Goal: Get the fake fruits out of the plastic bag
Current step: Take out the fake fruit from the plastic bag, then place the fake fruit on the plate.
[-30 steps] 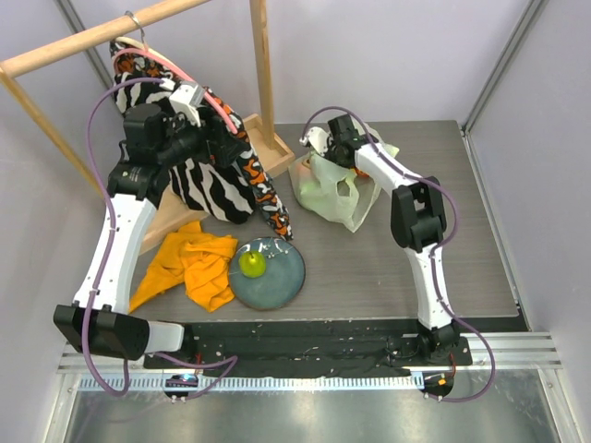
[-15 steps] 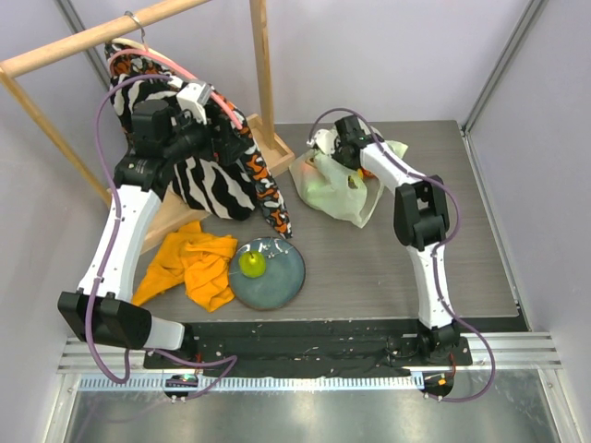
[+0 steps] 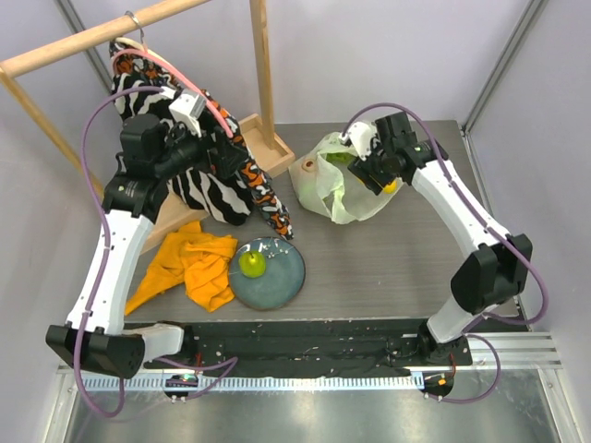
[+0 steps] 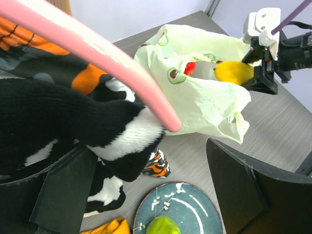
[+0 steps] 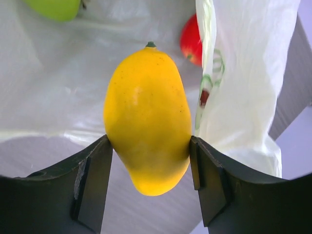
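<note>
Extraction step: right pincer [image 5: 148, 148] clamps the yellow mango [image 5: 146, 107] at the plastic bag [image 3: 325, 194] mouth, left pincer [image 4: 151, 161] spread wide; next move likely needs carrying to the plate [image 3: 288, 277].

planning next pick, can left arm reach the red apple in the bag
Probably not: the left gripper is against the zebra garment and pink hanger, and the right gripper, holding the mango, sits at the mouth of the plastic bag beside the red apple.
</note>
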Controlling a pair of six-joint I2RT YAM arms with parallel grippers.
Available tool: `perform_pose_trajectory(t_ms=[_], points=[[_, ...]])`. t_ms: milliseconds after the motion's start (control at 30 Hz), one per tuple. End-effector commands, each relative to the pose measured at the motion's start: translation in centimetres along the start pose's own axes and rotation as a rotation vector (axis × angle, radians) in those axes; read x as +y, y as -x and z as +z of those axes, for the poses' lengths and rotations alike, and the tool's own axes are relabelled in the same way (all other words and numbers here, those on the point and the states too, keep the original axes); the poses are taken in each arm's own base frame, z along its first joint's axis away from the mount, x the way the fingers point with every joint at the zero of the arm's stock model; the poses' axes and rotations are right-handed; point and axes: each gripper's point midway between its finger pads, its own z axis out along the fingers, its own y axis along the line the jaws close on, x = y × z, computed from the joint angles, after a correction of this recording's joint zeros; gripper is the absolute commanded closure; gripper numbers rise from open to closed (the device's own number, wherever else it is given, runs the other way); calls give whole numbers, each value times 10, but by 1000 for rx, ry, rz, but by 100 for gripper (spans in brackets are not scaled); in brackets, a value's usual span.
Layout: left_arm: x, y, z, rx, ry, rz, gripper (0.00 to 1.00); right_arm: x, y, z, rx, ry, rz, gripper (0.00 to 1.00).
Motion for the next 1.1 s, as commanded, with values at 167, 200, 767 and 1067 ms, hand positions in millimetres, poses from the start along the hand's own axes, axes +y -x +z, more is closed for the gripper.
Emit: perform_pose_trajectory(t_ms=[167,200,767,1067], points=[[-23,23,-28,-112,-29,45,3,52,32,-131,-251,208,-38,77],[-24,23,-30,-117,-26,49,3,59,48,-147,-312,232,-24,76],[-13,53,-120,-285,161,62,3,276,121,-29,-195,623,-241,80],[-11,47,-130,-287,188,64,3,284,102,43,-128,542,-311,79]])
